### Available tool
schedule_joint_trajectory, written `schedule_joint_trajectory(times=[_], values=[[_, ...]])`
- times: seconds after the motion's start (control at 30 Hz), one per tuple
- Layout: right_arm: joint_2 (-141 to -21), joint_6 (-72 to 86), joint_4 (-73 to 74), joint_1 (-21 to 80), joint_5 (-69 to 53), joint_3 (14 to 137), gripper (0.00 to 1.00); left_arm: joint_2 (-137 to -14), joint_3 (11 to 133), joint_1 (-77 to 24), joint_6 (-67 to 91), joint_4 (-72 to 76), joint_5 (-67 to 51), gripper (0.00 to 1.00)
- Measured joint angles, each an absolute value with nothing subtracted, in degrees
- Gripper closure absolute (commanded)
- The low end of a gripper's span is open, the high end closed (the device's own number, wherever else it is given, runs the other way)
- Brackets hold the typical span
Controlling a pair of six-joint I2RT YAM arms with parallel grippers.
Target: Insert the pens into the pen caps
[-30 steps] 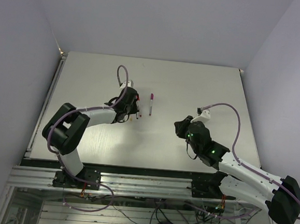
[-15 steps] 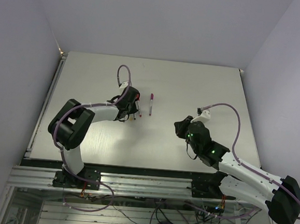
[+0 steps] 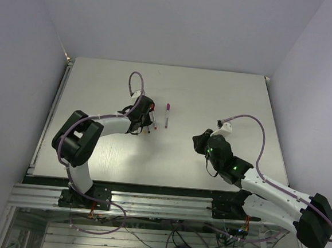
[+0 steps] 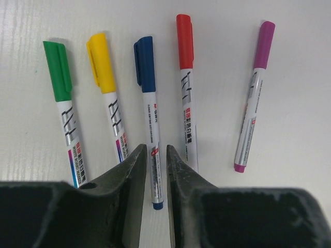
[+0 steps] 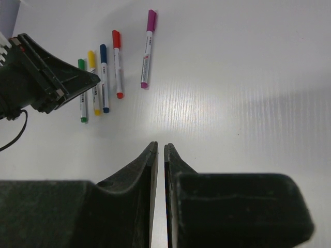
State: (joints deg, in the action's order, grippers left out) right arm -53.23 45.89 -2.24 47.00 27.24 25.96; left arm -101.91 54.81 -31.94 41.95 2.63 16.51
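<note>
Five pens (image 5: 104, 77) lie side by side on the white table (image 4: 300, 62). Each has its cap (image 4: 101, 57) on, and the caps point toward the top of the left wrist view. The green pen (image 4: 64, 116) is at the left, followed by the yellow pen (image 4: 109, 111), the blue pen (image 4: 149, 113) and the red pen (image 4: 186, 88). The purple pen (image 4: 252, 103) is set a little apart at the right.

The left gripper (image 4: 156, 150) fills the bottom edge of that view, low over the row. Its jaws are slightly spread, and the lower end of the blue pen lies in the narrow gap between them. A sliver of table shows on each side of the barrel. The lower ends of the green and yellow pens are hidden behind the left finger, and the red pen's end is hidden behind the right one.

The right gripper (image 5: 159, 147) hangs well apart from the pens, at the lower middle of its own view, with the row in the upper left. Its jaws are pressed almost together, leaving only a thin slit, and they hold nothing.
</note>
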Motion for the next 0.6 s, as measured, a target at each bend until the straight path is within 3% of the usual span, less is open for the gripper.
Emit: schedule_joint_trajectory(times=[0.23,0.43,0.6], values=[[-51.03,45.87,-1.72,47.0,29.28,25.85,0.78,-94.39,54.81,-31.94,41.19,0.19,17.28,0.7],[-48.45,45.91,1.74,46.63,34.52,25.96,0.75,-86.85,53.76,-31.94,40.77,0.19,18.7,0.7],[-46.7,46.26,5.89,38.28,33.36,25.91,0.75,-82.28,50.06,-32.1,40.69,-1.41,20.51,0.7]])
